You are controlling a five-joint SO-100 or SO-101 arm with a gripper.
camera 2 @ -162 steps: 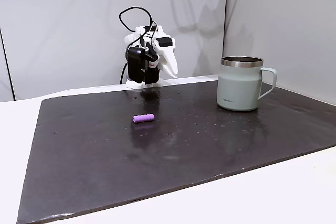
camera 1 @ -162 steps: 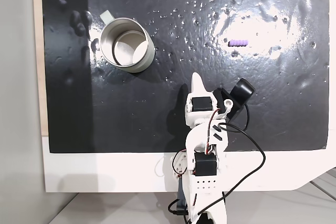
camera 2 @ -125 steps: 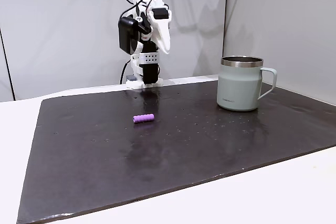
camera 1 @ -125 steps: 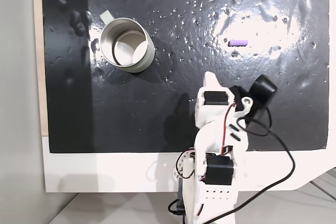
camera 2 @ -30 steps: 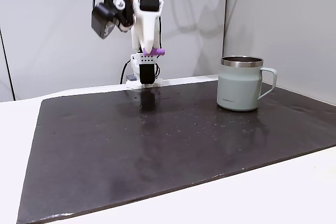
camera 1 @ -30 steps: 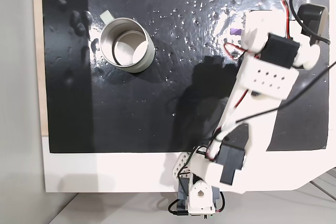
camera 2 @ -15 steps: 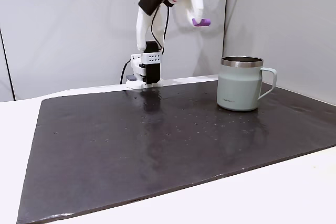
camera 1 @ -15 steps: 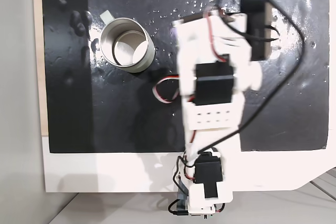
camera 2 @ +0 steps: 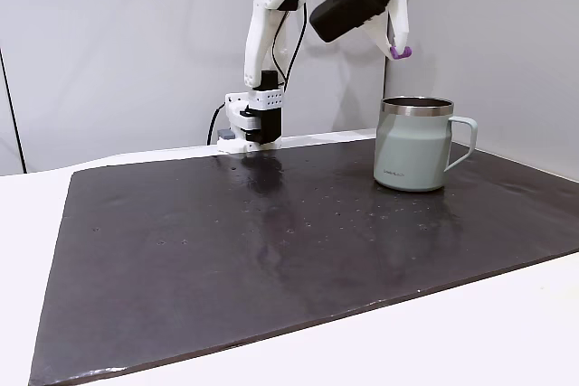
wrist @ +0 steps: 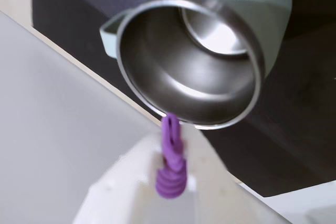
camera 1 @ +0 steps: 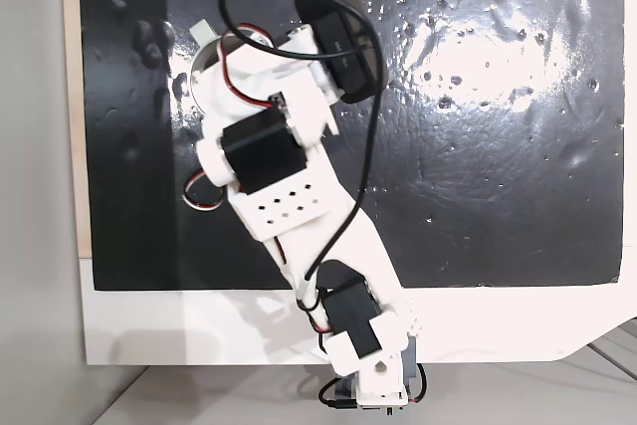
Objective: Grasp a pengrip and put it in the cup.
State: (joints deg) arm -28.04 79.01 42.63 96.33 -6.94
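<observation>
Your fingers (camera 2: 399, 35) pinch the pengrip (camera 2: 402, 51), nearly pressed together around it. The cup (camera 2: 416, 145) stands below the fingertips, its mouth open in the wrist view (wrist: 189, 61). Since half a second ago, your arm has swung over from beside the cup.

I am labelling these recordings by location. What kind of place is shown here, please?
Probably an indoor test bench, not a kitchen: a dark mat on a white table, plain white walls, and one small arm whose gripper holds the pengrip above the cup.
</observation>
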